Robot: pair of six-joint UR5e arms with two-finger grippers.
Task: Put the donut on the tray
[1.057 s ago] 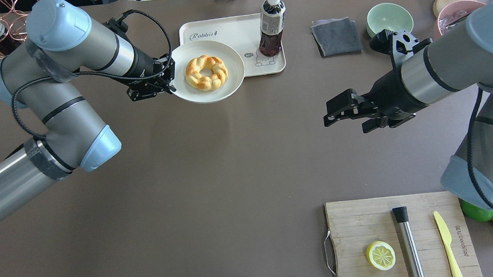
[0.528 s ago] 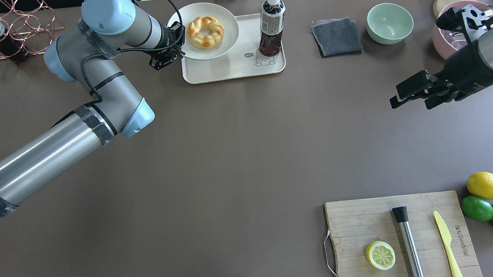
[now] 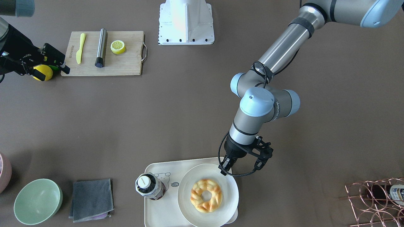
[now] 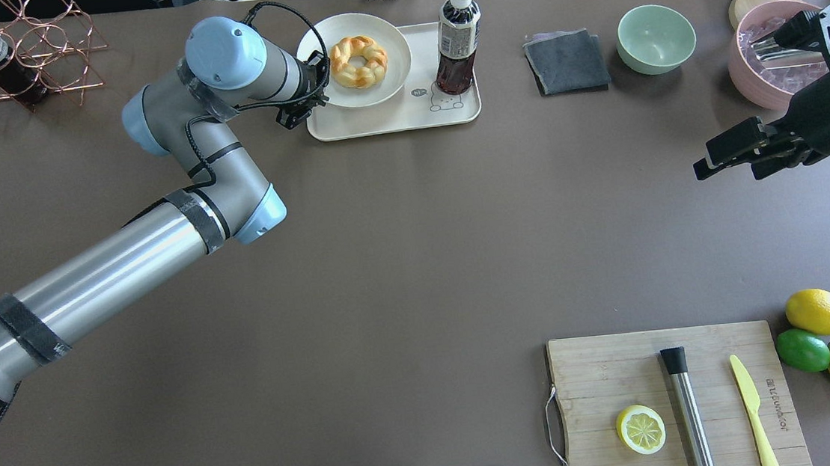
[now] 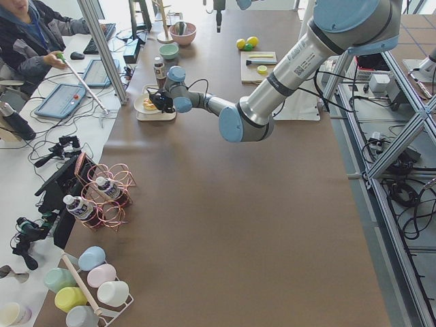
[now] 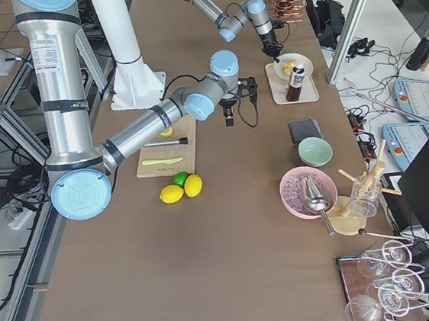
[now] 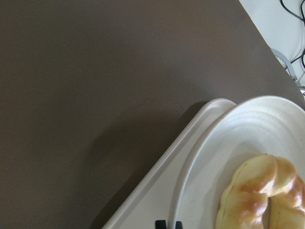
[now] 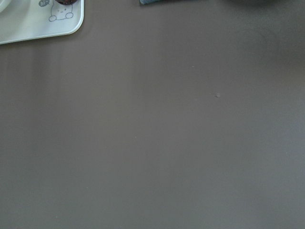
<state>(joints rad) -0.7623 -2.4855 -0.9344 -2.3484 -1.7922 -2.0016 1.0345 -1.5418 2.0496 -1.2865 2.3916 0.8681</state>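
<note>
The braided golden donut [image 4: 359,61] lies on a round off-white plate [image 4: 389,70]. The plate sits over the far left part of the cream tray [image 4: 404,114], overhanging its corner; I cannot tell whether it rests on the tray. My left gripper [image 4: 312,92] is shut on the plate's left rim. The front-facing view shows the gripper [image 3: 224,168], plate [image 3: 189,205], donut [image 3: 206,195] and tray [image 3: 159,208]. In the left wrist view the fingertips [image 7: 162,223] are closed at the plate's rim [image 7: 200,157], beside the donut [image 7: 257,195]. My right gripper [image 4: 702,165] is open and empty, far to the right.
A dark drink bottle [image 4: 456,38] stands on the tray's right part. A grey cloth [image 4: 567,62], a green bowl [image 4: 656,38] and a pink bowl [image 4: 771,55] lie further right. A cutting board [image 4: 599,367] with a lemon half [image 4: 641,429] is front right. A copper rack [image 4: 16,50] stands far left.
My left arm has carried the plate with the donut from the tray's front-left edge to over its far left part. My right arm has pulled back to the right.
</note>
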